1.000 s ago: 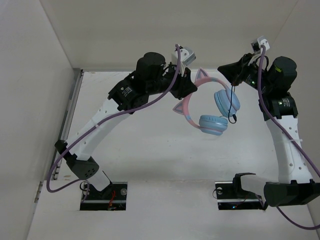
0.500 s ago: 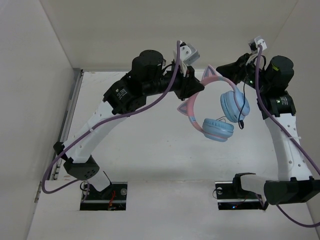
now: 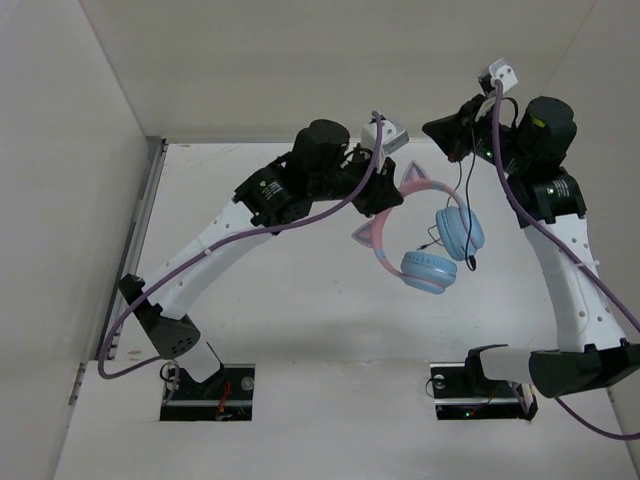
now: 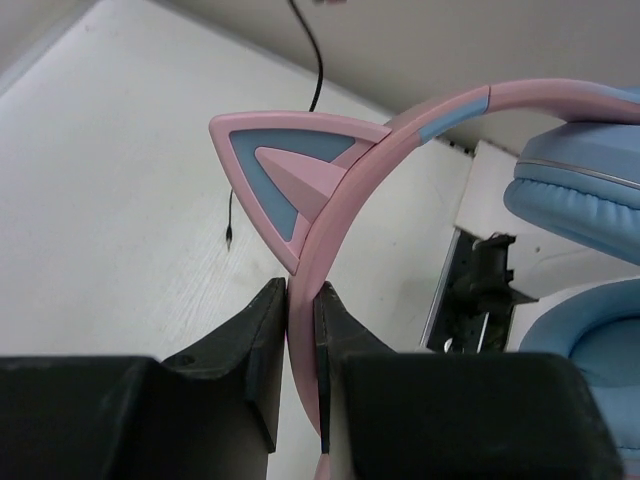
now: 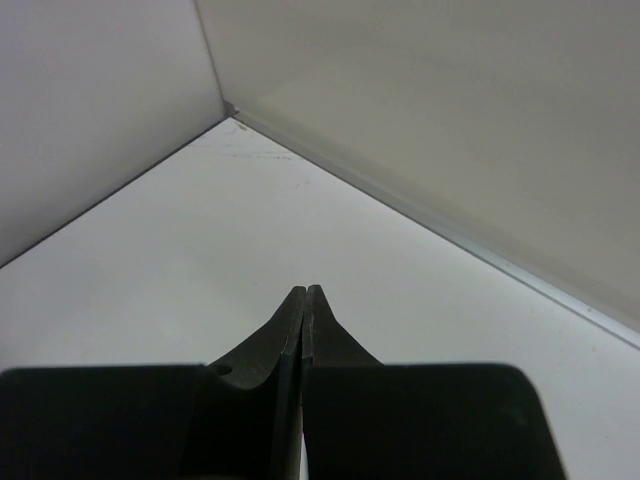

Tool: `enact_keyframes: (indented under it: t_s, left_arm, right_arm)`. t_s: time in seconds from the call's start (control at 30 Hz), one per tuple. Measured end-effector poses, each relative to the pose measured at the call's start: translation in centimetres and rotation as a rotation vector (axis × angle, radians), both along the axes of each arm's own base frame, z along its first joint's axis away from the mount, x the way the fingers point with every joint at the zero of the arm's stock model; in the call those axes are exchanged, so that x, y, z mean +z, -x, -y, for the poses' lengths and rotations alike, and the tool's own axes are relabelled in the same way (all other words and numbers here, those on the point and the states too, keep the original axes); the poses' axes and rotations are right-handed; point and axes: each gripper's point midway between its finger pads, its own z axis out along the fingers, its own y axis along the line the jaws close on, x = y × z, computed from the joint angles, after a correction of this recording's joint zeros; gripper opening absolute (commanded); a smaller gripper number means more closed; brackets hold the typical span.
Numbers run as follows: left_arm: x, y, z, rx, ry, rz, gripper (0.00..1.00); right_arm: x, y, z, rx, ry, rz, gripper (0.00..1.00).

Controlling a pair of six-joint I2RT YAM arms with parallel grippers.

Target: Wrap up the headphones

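We are clamping the headphones in the left end effector; right end effector closed, empty-looking; narrow headband pinch may slip.

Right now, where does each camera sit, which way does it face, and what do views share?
Top external: above and behind the robot, looking down at the table; left arm and right arm show, headphones between.
Left wrist: on the left arm, looking along the left end effector, shut on the headband.
Right wrist: on the right arm, looking past the closed right end effector at the table's back corner.
Shared: top and left wrist both show the headphones.
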Motion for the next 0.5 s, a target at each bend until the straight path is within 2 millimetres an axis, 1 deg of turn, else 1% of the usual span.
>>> enact_keyframes:
  t_s: [0.13,0.2,0.27,0.37,0.43,0.5]
  left_arm:
    - [-4.4,-1.3,-0.7,0.031,-0.092,-0.038,0.00]
    - [-5.9,-2.5,-1.5,0.073,-0.125,-0.052,0.00]
    - [-6.8,-4.0,-2.6,0.130,-0.148,-0.058,0.00]
    - [-7.0,-5.9,-4.1,0.212,-0.163,-0.048,0.00]
    - [-7.2,-6.6,-5.1,0.249,-0.170,-0.036,0.00]
    - [-7.8,-7.0,-6.6,0.281,-0.186,-0.027,0.00]
  right_arm:
    - [0.4,-0.3,-0.5,-0.004,0.045,0.039,0.00]
    - [0.3,-0.6,-0.4,-0.013,0.063,0.045,0.00]
    - [0.0,-0.9,-0.3,-0.024,0.081,0.046,0.00]
    - [-0.8,-1.6,-0.1,-0.044,0.115,0.045,0.00]
    - [-1.1,-1.9,0.0,-0.061,0.147,0.057,0.00]
    - [-1.6,-2.3,0.4,-0.087,0.199,0.078,0.00]
